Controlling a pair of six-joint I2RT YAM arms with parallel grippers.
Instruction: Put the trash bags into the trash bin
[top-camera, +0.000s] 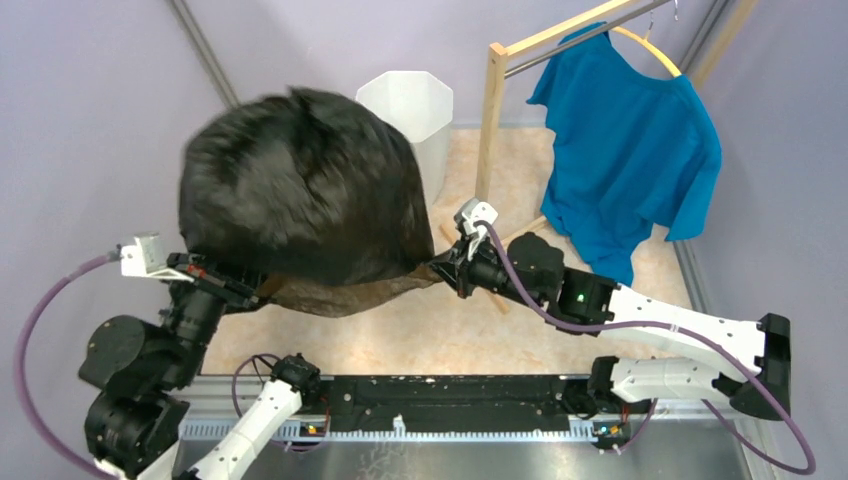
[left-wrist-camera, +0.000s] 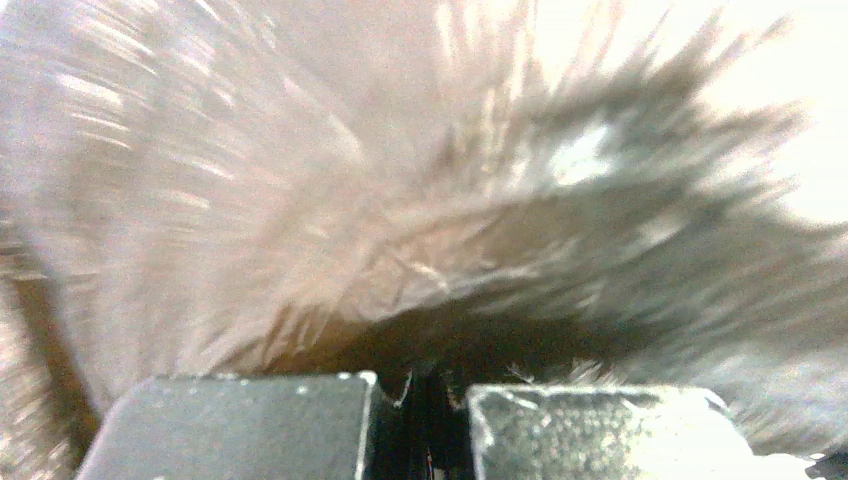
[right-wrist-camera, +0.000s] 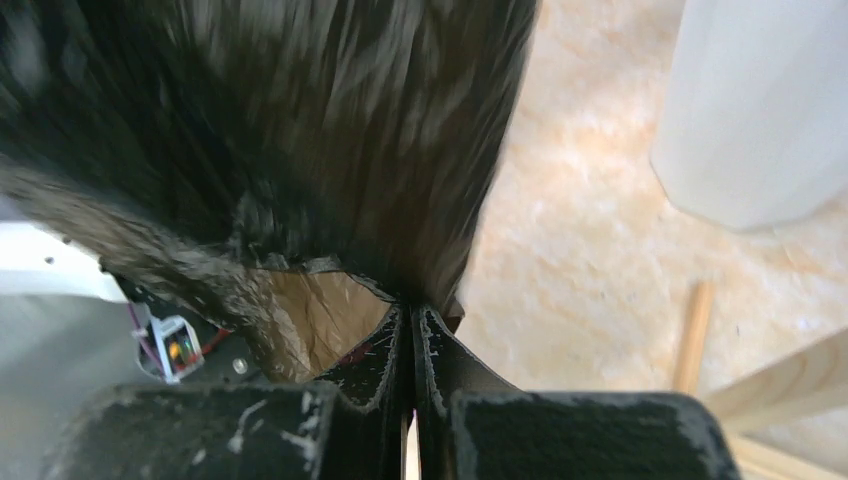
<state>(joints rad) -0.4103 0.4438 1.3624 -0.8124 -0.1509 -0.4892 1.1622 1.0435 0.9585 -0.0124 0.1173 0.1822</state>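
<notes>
Left gripper (top-camera: 264, 290) and right gripper (top-camera: 438, 268) each clamped on trash bag (top-camera: 300, 185) rim. The bag balloons between them, with the trash bin (top-camera: 410, 110) far behind.

Bag: we see the trash bag (top-camera: 300, 185) stretched between left gripper (top-camera: 258, 291) and right gripper (top-camera: 440, 268).
Bin: we find the trash bin (top-camera: 412, 112) beyond the right gripper's fingers (right-wrist-camera: 372, 362), behind the bag.

Trash bag (top-camera: 300, 185) blurred, trash bin (top-camera: 415, 110) part-hidden
Its creases were smeared throughout; the bin's lower left sat behind it.
</notes>
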